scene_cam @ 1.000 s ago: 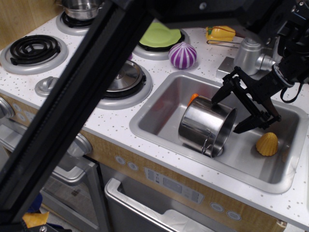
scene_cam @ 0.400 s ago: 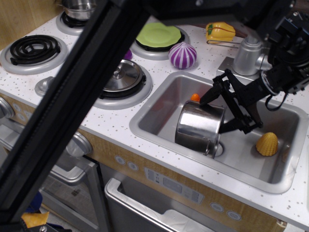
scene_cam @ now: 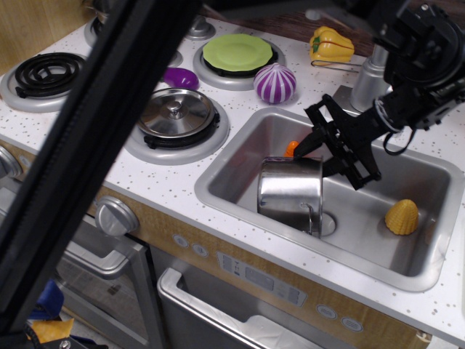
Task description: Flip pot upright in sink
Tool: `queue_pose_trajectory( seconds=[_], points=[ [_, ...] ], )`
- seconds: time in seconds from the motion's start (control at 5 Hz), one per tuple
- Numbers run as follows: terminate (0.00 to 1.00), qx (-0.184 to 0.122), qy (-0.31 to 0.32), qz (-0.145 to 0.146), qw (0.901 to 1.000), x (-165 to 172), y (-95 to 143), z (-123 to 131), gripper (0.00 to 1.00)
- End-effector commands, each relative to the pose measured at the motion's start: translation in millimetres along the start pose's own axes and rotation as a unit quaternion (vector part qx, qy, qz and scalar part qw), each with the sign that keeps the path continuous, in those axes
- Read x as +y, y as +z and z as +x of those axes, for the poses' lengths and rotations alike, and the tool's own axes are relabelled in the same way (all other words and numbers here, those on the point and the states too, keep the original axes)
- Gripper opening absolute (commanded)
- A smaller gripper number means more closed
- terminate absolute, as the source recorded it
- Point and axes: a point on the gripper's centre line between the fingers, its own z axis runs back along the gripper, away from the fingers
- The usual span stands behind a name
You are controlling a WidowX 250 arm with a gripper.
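Steel pot (scene_cam: 290,193) lies on its side in the sink (scene_cam: 240,156); the gripper (scene_cam: 328,154) grasps its far rim (toward the counter's back edge).

Matte black two-finger gripper (scene_cam: 338,149): long, thin, angular fingers (scene_cam: 320,116) with a linkage-style open frame, light showing through the gaps between bars. Behind the gripper sits a round collar with a pale grey or white ring at the wrist joint. Behind that, a bulky black wrist housing (scene_cam: 425,54), blocky with glossy faces and visible bolt or screw heads. Black cables (scene_cam: 402,139) loop out below the wrist joint. A wide black structural beam (scene_cam: 94,145) crosses the view well apart from the gripper, blurred.
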Motion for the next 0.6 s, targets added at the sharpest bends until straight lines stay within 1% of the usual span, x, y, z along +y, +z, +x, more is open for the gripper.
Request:
queue_pose_trajectory(
  seconds=[0.0, 0.2, 0.4],
  points=[
    [0.00, -0.048, 0.047, -0.052, 0.9964, 12, 25, 3, 0.00],
    [0.00, -0.054, 0.061, -0.082, 0.9933, 16, 34, 7, 0.00],
    [0.00, -0.072, 0.086, -0.130, 0.9851, 22, 43, 9, 0.00]
  ],
)
